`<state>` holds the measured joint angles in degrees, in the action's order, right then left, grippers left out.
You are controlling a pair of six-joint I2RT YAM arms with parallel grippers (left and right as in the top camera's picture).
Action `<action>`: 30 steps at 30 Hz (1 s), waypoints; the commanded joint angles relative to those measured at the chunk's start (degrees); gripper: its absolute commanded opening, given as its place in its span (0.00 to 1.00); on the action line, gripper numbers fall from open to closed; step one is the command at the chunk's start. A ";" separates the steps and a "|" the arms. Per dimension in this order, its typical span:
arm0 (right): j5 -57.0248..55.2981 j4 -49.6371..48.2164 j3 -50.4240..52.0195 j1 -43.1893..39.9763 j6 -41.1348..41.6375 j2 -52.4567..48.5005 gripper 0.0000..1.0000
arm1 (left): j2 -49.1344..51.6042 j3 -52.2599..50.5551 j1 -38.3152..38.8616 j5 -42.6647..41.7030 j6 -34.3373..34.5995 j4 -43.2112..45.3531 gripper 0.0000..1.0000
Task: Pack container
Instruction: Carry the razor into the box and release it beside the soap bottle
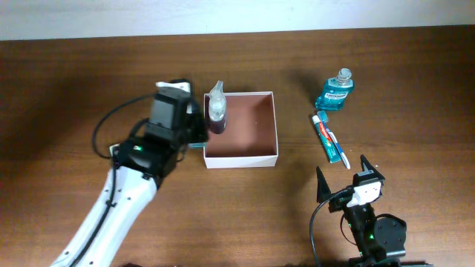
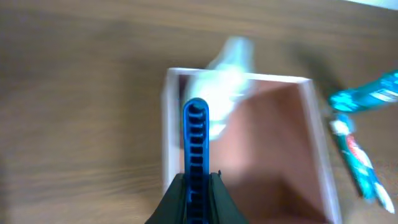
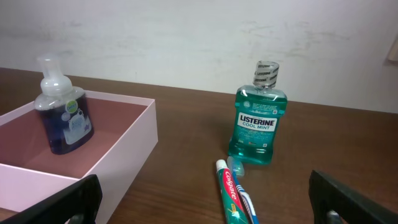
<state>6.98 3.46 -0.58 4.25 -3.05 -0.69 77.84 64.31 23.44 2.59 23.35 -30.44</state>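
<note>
The container (image 1: 261,126) is a square white-walled box with a reddish-brown inside, at mid-table. A foam pump bottle (image 1: 216,111) of dark blue liquid stands upright in its far left corner. My left gripper (image 1: 194,133) is at the container's left wall, shut on a narrow blue ridged object (image 2: 196,149) that points over the wall (image 2: 166,124). My right gripper (image 1: 345,178) is open and empty, near the front edge. In the right wrist view, the toothpaste tube (image 3: 231,196) and toothbrush (image 3: 237,167) lie between its fingers (image 3: 204,180).
A teal mouthwash bottle (image 1: 336,90) stands at the back right, and also shows in the right wrist view (image 3: 260,124). The toothpaste (image 1: 323,133) and toothbrush (image 1: 338,148) lie side by side on the table right of the container. The left arm's cable loops at the left.
</note>
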 commanded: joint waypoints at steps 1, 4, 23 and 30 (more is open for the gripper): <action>0.09 0.26 0.26 -0.24 0.04 0.33 0.99 | 2.10 0.39 3.30 2.32 -0.28 1.51 0.01; 0.09 0.28 0.26 -0.24 0.04 0.33 0.99 | 4.46 0.39 5.11 7.58 -0.26 3.26 0.01; 0.09 0.26 0.26 -0.24 0.04 0.33 0.99 | 12.59 0.39 5.66 8.22 1.42 6.80 0.01; 0.09 0.28 0.26 -0.24 0.04 0.33 0.99 | 12.28 0.52 5.60 8.20 1.42 6.40 0.43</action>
<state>6.98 3.46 -0.58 4.25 -3.05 -0.69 90.24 64.31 28.86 10.09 24.75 -23.79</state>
